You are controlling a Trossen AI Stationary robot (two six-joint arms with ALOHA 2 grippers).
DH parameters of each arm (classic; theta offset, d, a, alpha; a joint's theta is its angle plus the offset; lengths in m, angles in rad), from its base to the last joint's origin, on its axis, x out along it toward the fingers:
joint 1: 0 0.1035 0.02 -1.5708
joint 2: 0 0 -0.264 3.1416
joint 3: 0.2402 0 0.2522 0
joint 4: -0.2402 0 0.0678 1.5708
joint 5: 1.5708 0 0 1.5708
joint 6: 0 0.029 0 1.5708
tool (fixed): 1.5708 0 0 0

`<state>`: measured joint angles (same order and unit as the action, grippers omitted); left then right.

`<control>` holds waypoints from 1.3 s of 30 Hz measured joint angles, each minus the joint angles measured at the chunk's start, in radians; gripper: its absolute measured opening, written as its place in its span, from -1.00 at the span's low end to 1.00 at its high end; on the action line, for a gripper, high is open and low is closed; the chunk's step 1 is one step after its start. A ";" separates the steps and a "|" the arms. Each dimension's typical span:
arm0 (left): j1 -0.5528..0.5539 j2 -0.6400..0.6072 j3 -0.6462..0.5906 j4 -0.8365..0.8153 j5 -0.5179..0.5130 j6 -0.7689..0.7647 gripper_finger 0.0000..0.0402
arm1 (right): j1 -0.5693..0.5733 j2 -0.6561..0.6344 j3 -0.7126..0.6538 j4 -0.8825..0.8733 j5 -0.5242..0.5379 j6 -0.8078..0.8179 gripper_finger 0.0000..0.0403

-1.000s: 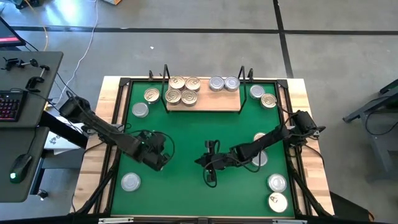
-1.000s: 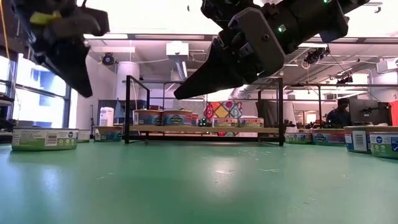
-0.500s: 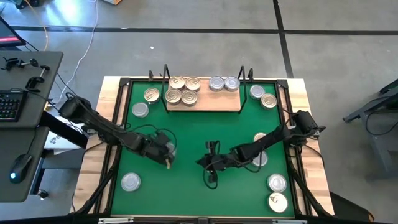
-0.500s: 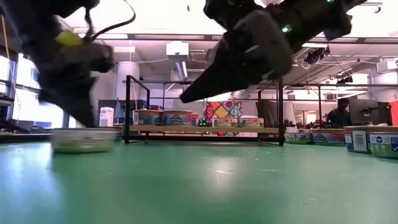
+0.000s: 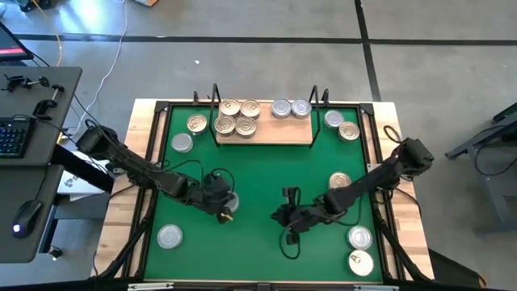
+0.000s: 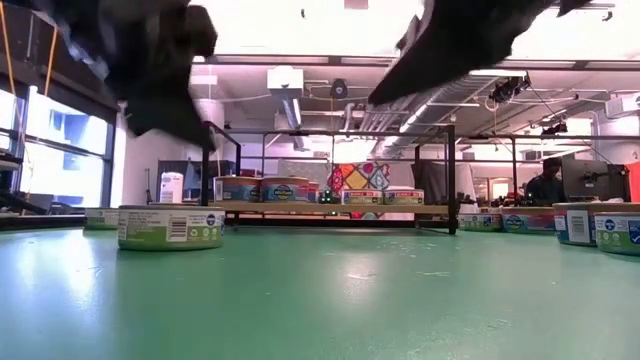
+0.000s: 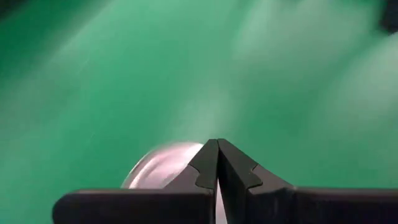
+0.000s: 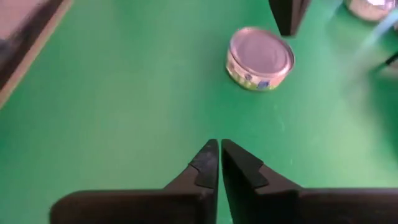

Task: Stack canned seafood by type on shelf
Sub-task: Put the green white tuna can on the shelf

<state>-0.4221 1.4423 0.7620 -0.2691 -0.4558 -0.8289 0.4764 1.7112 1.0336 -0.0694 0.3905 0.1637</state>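
Observation:
A silver-lidded tin point(image 5: 230, 202) with a green label point(image 6: 170, 227) stands flat on the green mat, left of the middle. My left gripper point(image 5: 223, 207) is shut and slants down right beside it. The tin shows blurred behind its fingers point(image 7: 158, 168). My right gripper point(image 5: 283, 217) is shut and hangs above bare mat near the middle, holding nothing. The tin point(image 8: 260, 59) lies ahead of it. The wooden shelf point(image 5: 279, 133) at the far side carries several tins, gold-lidded on its left and two silver-lidded on its right. My left gripper's shut fingers point(image 8: 288, 15) come slanting down from the table's left to the tin's rim point(image 8: 280, 40). I cannot tell whether they touch it. The tin stands flat on the mat.
Loose tins lie left of the shelf point(image 5: 196, 123), right of it point(image 5: 349, 130), at the right side point(image 5: 340, 181), near right point(image 5: 359, 238) and near left point(image 5: 170, 236). A black frame point(image 5: 153, 162) rims the mat. Bare mat lies in the middle.
My left gripper, shut, has swung toward the table's right and tipped further down. The silver-lidded tin has slid along the mat toward the right with it and stays upright. My right gripper has risen and drawn back toward the right and near side.

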 joint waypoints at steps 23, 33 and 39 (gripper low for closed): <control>-0.147 0.163 0.006 -0.276 -0.153 -0.326 -1.00 | -0.130 0.226 -0.001 0.381 -0.087 -0.014 -0.19; -0.201 0.129 -0.094 -0.217 -0.225 -0.425 -1.00 | -0.130 0.226 -0.001 0.400 -0.067 -0.014 -0.19; -0.257 0.047 -0.168 -0.216 -0.242 -0.465 -1.00 | -0.130 0.226 -0.001 0.424 -0.065 -0.019 -0.19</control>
<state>-0.6792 1.4890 0.5939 -0.4854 -0.6983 -1.2938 0.3466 1.9369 1.0328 0.3545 0.3252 0.1450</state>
